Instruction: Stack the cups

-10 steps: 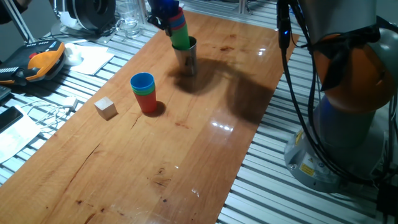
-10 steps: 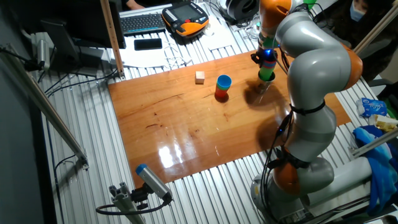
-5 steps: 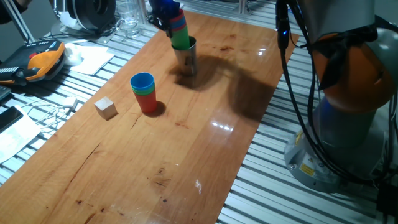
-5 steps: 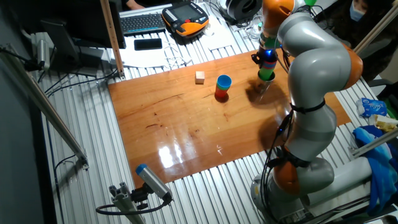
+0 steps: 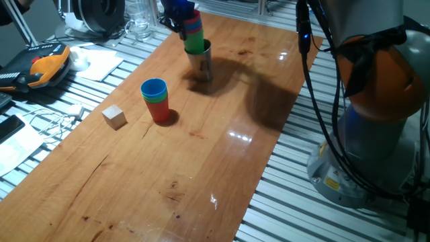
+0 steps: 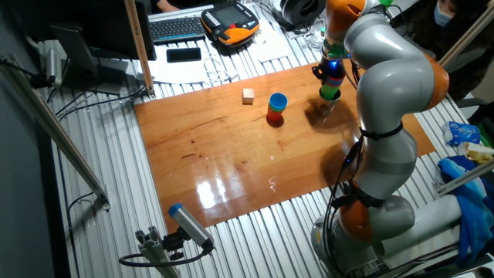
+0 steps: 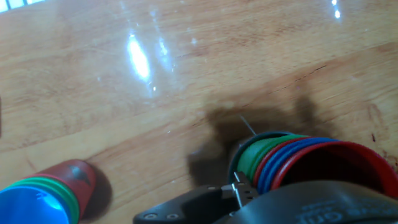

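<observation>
Nothing has visibly shifted since the earlier frames: the claw [image 5: 183,15] remains at the nested stack of red, blue and green cups [image 5: 194,32], whose bottom sits in the steel cup [image 5: 201,60] on the surface [image 5: 222,154]. Its fingers are closed on the stack's rim, so it grips the stack. Nearer the wooden cube [image 5: 114,116], a second short stack [image 5: 156,99] stands apart from the steel cup.

Two cup stacks [image 5: 156,99] [image 5: 195,37], one cube [image 5: 114,116]
</observation>
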Robot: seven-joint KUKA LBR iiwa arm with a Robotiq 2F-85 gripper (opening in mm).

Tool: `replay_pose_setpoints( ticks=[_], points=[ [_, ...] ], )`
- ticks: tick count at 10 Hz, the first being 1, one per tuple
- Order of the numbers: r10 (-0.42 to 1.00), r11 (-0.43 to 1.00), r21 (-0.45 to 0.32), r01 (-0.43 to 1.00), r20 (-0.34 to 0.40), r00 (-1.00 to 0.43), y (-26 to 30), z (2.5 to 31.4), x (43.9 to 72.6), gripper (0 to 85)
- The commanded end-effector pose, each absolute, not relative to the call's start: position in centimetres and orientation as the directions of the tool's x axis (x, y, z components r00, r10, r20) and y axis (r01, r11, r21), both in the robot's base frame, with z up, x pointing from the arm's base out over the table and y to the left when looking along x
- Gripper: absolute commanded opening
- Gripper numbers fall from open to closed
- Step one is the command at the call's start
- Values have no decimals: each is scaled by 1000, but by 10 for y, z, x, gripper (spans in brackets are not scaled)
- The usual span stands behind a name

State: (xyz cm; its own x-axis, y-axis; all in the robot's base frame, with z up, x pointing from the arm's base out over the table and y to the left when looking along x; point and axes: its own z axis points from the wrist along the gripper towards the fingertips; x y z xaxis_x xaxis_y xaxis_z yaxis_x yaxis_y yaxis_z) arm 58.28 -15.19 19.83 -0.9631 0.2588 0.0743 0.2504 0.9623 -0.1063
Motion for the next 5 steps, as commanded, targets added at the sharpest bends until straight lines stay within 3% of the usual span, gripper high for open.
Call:
replay_pose_setpoints(
  ticks=[1, 5],
  points=[
    [263, 961, -111, 255, 71, -962, -151, 198, 583, 340],
    [280, 955, -119, 271, 70, -957, -145, 203, 586, 340]
  ],
)
